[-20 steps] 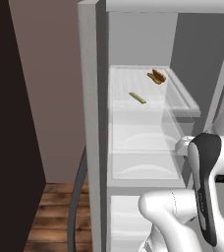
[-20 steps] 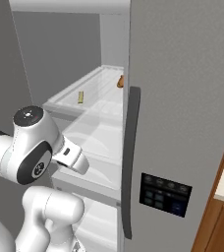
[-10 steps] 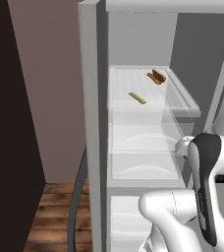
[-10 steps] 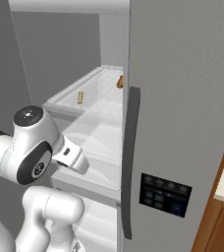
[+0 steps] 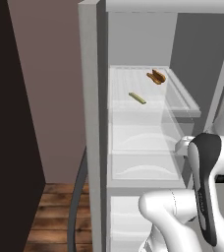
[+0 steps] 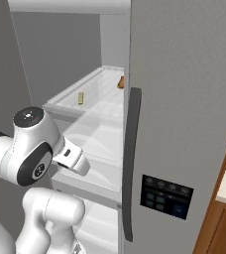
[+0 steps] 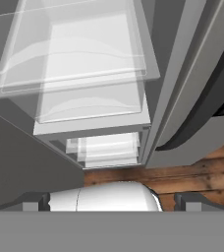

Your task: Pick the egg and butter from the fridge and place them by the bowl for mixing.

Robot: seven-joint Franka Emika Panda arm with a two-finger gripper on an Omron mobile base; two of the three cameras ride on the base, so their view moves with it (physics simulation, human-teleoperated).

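The fridge (image 5: 92, 123) stands open, its white see-through shelves bare below the top one. The hand (image 7: 109, 202), fingers spread wide and holding nothing, looks down the fridge's lower drawers toward the wood floor (image 7: 192, 170). Reaching in seems the step in hand; next it must rise to the top shelf (image 5: 182, 98), where the thin olive-yellow butter (image 5: 137, 98) lies near the front, an orange-brown item (image 5: 156, 76) behind it

The fridge (image 5: 92, 123) is standing open, tall and grey, its white translucent shelves showing; the butter (image 5: 137, 98), a thin olive-yellow stick, is lying flat on its upper shelf
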